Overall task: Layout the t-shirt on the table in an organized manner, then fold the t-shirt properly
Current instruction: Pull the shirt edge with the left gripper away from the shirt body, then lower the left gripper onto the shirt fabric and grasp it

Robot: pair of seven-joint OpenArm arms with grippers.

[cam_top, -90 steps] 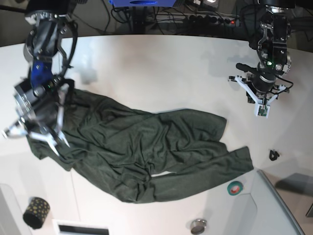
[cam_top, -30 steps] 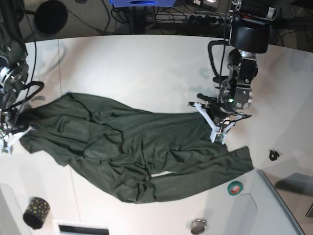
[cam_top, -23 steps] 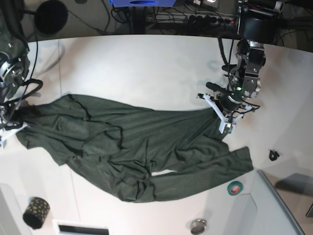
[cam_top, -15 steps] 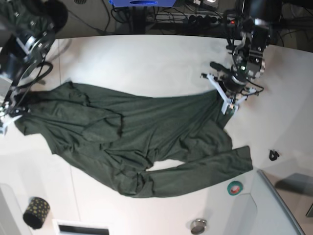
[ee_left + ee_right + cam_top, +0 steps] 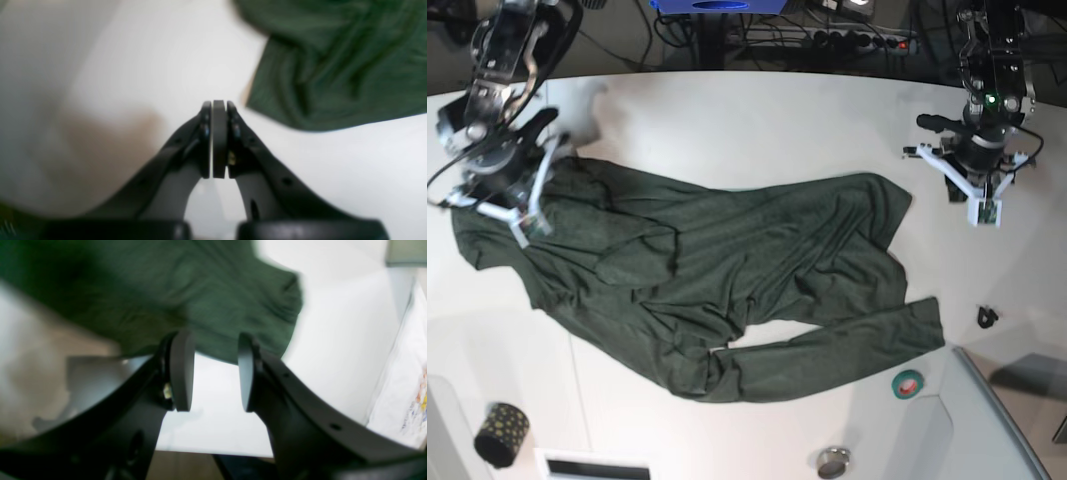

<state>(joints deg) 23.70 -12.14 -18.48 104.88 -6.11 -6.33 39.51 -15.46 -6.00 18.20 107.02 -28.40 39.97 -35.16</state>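
Observation:
The dark green t-shirt (image 5: 727, 270) lies spread and wrinkled across the white table (image 5: 747, 130), one long sleeve trailing toward the lower right. My right gripper (image 5: 522, 222) hangs over the shirt's left end. In the right wrist view this gripper (image 5: 213, 340) is open with nothing between its pads, and the t-shirt (image 5: 200, 290) lies just beyond them on the table (image 5: 333, 356). My left gripper (image 5: 980, 205) is off the cloth, to the right of its upper right corner. Seen from the left wrist, the left gripper (image 5: 215, 106) is shut and empty, with the t-shirt (image 5: 333, 66) ahead to the right.
A black dotted roll (image 5: 500, 433) sits at the lower left. A green tape roll (image 5: 908, 382), a small black piece (image 5: 987, 317) and a round metal object (image 5: 833, 462) lie near the lower right, beside a grey panel (image 5: 997, 420). Cables run along the far edge.
My right gripper has opened, let go of the shirt's left edge and come down over it. The left arm has drawn away to the right, leaving the shirt's corner pulled out wider.

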